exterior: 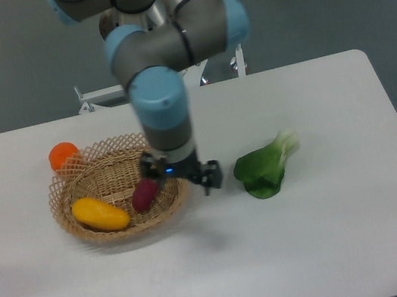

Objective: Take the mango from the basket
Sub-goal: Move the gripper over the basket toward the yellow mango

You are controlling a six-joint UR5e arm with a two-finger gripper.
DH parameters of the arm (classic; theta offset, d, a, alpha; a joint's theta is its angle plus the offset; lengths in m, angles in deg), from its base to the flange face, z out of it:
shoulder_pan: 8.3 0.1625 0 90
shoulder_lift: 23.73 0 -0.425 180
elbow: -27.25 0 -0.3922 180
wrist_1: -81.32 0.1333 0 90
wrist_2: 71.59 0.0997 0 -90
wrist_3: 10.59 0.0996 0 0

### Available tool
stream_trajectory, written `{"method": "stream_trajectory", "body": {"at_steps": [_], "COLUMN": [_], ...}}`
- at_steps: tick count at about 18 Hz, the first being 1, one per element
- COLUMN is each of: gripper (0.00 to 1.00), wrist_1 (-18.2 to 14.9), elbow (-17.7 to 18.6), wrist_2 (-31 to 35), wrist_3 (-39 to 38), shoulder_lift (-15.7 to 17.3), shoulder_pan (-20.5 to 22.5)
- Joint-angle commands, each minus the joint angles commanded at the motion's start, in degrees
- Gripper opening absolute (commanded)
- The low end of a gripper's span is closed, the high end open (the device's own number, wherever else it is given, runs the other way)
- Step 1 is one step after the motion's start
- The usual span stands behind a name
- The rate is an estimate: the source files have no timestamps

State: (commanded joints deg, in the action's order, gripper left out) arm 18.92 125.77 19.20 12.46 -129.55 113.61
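The mango (101, 213), yellow shading to orange, lies in the front left of the tan wicker basket (109, 145). My gripper (181, 178) hangs over the basket's right rim, to the right of the mango and apart from it. Its fingers are spread wide, so it is open, with nothing between them. One finger (211, 178) sits outside the rim, while the other is over the basket near the purple sweet potato (143, 195).
The sweet potato lies in the basket just right of the mango, partly hidden by the gripper. A small round orange fruit (63, 154) rests against the basket's far left rim. A green leafy vegetable (263, 168) lies on the table to the right.
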Motion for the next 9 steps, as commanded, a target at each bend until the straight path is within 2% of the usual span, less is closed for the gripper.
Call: {"method": "stream_trajectory", "body": {"at_steps": [5, 9], "gripper": [1.0, 1.0], "wrist_1": [0.2, 0.7], "elbow": [1.1, 2.0], "wrist_2": [0.4, 0.2], "wrist_3": [-8.0, -21.2], "shoulder_lift": [0.0, -0.9], "shoulder_pan": [-5.9, -8.0]}}
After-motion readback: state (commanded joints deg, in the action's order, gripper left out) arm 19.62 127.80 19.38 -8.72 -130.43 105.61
